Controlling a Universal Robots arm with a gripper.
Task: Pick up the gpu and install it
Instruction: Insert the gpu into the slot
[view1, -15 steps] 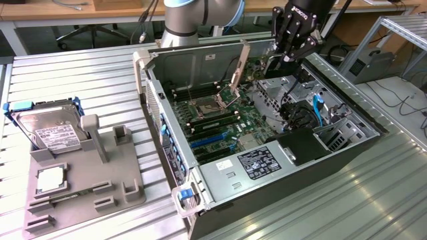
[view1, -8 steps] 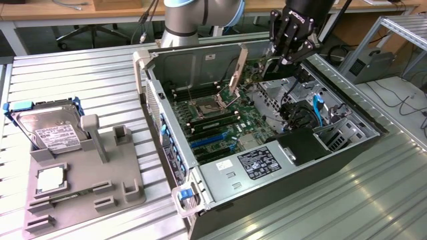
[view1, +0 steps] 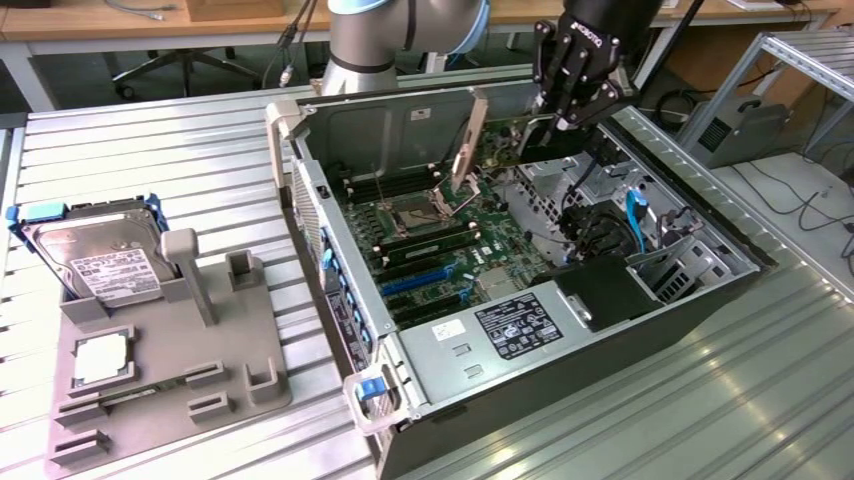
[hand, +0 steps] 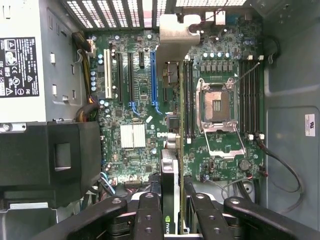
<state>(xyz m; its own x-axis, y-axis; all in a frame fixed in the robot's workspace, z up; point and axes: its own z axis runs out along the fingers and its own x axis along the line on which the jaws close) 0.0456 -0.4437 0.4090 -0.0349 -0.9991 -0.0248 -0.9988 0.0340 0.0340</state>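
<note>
Gpu (hand: 170, 172) hangs edge-on in my gripper (hand: 172, 215), fingers closed on its top edge, above the motherboard (hand: 125, 165) inside the open case (view1: 310, 215) — light, stiff, fragile. Judgement: hold the bare board edge — never chips or contacts.

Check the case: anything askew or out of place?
Nothing looks damaged or spilled. The gpu hangs edge-down over the motherboard, clamped in the tool and not seated in any slot. The CPU socket is open and empty.
</note>
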